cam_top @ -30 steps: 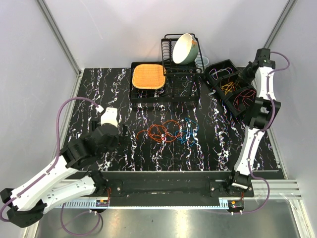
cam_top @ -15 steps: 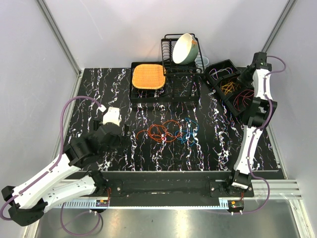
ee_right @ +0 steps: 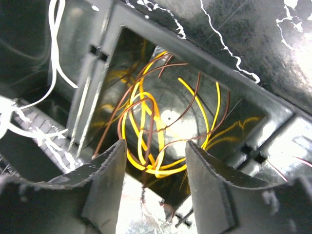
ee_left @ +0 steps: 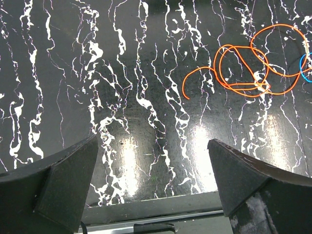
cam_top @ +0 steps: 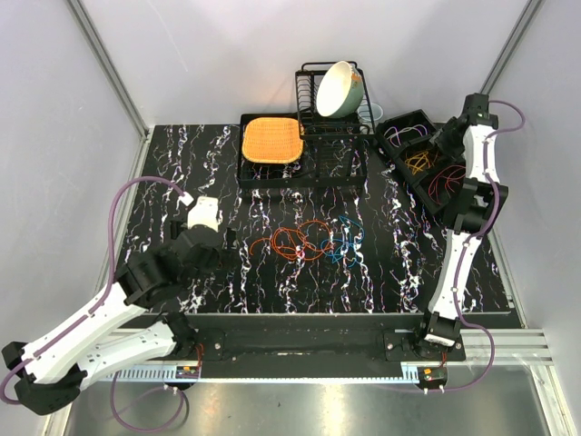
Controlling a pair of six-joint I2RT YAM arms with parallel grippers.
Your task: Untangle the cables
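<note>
A tangle of cables lies mid-table: orange-red loops (cam_top: 295,242) joined to blue loops (cam_top: 348,242). The left wrist view has the orange cable (ee_left: 243,68) at upper right. My left gripper (cam_top: 229,238) (ee_left: 153,146) hovers open over bare table, left of the tangle. My right gripper (cam_top: 442,138) (ee_right: 153,163) stands open over the middle compartment of a black divided tray (cam_top: 396,153). Yellow cables (ee_right: 146,141) and a brown cable (ee_right: 161,97) lie in that compartment. The brown one's end runs loose between the fingers, which do not pinch it.
The tray's other compartments hold white cables (cam_top: 404,134) and red cables (cam_top: 449,180). At the back stand a dish rack (cam_top: 313,127) with a tilted bowl (cam_top: 338,88) and an orange mat (cam_top: 270,140) on a black tray. The table's front edge (ee_left: 161,207) is close under my left gripper.
My right gripper went from shut to open over the tray's middle compartment, and the brown cable now lies loose. My left arm shifted slightly toward the tangle.
</note>
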